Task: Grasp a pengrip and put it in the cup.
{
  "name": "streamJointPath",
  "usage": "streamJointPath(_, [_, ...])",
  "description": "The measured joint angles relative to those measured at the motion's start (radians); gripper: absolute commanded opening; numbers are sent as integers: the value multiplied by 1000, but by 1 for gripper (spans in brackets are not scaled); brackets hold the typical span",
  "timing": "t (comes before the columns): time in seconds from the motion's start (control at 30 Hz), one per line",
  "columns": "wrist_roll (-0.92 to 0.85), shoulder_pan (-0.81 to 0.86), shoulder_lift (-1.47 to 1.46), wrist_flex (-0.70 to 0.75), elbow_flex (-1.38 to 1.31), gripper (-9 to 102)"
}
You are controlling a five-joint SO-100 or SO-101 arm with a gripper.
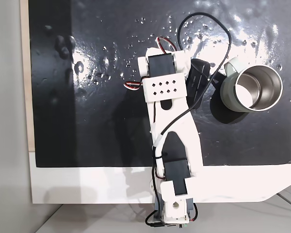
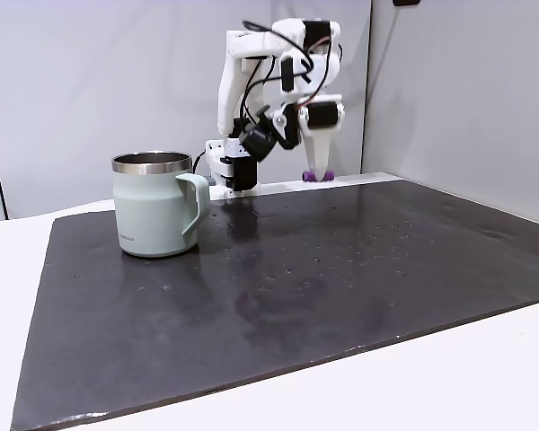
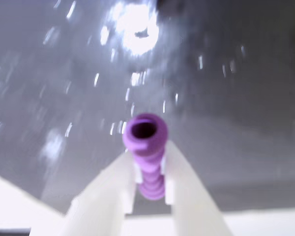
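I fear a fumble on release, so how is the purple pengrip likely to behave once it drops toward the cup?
The pengrip looks ribbed and rubbery, so it probably grips the fingers rather than slipping. Being a small hollow tube, it is likely light and would roll if it landed on the mat. The cup mouth looks far wider.

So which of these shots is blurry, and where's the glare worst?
Wrist view: soft and smeared, though the pengrip between the gripper fingers reads clearly. A fixed view from above: strong white glare on the wet black mat. The side fixed view: sharp, cup evenly lit.
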Motion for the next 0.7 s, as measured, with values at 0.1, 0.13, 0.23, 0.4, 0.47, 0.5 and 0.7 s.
streamJointPath(0.1, [-20, 0, 98, 69, -48, 0])
streamJointPath(0.13, [-26, 0, 133, 75, -49, 0])
streamJointPath(0.23, [-44, 8, 221, 80, -44, 0])
streamJointPath(0.4, [-86, 48, 311, 80, -41, 0])
streamJointPath(0.47, [-103, 72, 322, 83, -41, 0])
streamJointPath(0.5, [-109, 86, 324, 83, -41, 0])
streamJointPath(0.7, [-181, 252, 328, 83, -41, 0])
